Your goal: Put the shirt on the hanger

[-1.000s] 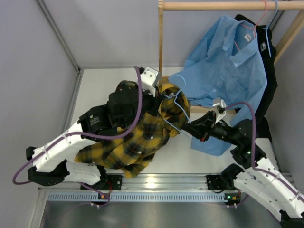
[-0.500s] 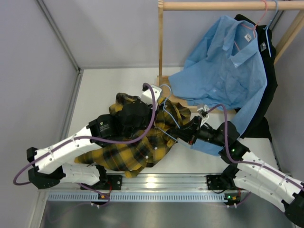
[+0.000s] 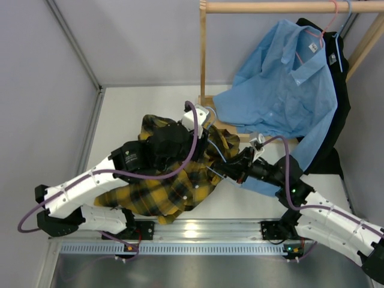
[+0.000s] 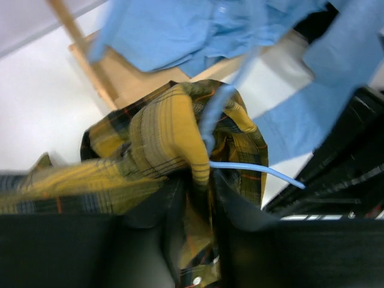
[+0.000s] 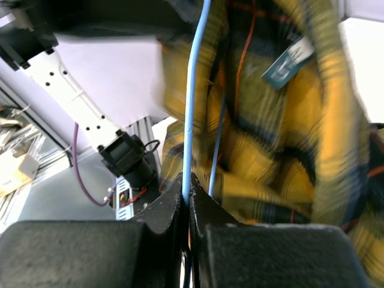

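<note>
right gripper (image 5: pixel 187 186) pinches the hanger (image 5: pixel 197 72) inside the shirt (image 5: pixel 288 150); left gripper (image 4: pixel 198 186) straddles a fold (grip unclear).

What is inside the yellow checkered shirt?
A thin blue hanger runs inside the shirt. Only bits of its wire show; the cloth hides the rest.
</note>
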Motion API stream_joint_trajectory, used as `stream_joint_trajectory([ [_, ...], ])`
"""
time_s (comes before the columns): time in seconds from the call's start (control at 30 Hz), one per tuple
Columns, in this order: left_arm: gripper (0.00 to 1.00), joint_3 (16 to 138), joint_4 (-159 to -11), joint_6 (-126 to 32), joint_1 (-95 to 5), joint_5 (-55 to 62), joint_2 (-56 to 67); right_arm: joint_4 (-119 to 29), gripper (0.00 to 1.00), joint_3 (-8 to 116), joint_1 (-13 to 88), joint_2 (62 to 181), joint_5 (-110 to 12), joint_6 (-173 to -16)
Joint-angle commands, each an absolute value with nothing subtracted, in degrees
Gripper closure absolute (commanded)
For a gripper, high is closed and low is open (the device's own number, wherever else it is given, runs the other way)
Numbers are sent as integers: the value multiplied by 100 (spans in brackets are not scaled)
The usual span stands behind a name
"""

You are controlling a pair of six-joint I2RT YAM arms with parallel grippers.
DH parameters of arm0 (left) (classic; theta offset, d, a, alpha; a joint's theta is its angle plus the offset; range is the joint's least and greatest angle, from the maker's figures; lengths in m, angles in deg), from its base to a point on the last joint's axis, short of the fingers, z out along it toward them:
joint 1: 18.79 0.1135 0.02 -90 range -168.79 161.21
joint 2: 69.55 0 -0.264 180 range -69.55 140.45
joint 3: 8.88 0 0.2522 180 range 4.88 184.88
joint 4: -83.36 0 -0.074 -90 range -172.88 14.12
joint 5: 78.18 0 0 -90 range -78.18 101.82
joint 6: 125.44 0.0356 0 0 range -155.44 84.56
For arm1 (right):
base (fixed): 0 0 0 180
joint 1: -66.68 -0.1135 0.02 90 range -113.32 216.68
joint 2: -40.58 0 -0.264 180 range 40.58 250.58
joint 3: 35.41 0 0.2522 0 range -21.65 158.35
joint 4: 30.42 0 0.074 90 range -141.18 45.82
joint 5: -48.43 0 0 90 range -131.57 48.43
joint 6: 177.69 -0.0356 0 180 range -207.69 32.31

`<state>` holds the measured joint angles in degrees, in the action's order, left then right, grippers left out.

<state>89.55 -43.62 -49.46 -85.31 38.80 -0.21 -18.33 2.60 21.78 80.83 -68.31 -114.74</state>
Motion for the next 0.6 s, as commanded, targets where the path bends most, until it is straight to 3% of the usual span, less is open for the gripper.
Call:
stream_joint_trajectory([
  [0.0,55,9295,-4412,-4713,-8559,2756,33,-964,100,305,2036,8048,-6654,-11248],
  [0.07,28,9321,-4412,-4625,-8559,2894,-90,-710,100,78,2028,7917,-6451,-11344],
  [0.1,2,9330,-4404,-4573,-8559,3026,-291,-622,100,-19,2036,7864,-6372,-11371],
  [0.3,2,9269,-4859,-3423,-8506,4467,-968,-472,100,-372,2037,7591,-6081,-11424],
  [0.37,2,9216,-5192,-2746,-8428,4408,-996,-472,100,-424,2037,7538,-6117,-11415],
  [0.5,2,9706,-4546,-2209,-7491,3145,-331,-516,100,-635,2037,7354,-6091,-11397],
  [0.57,2,10094,-4012,-1945,-7049,1837,-92,-542,100,-802,2037,7205,-6082,-11423],
])
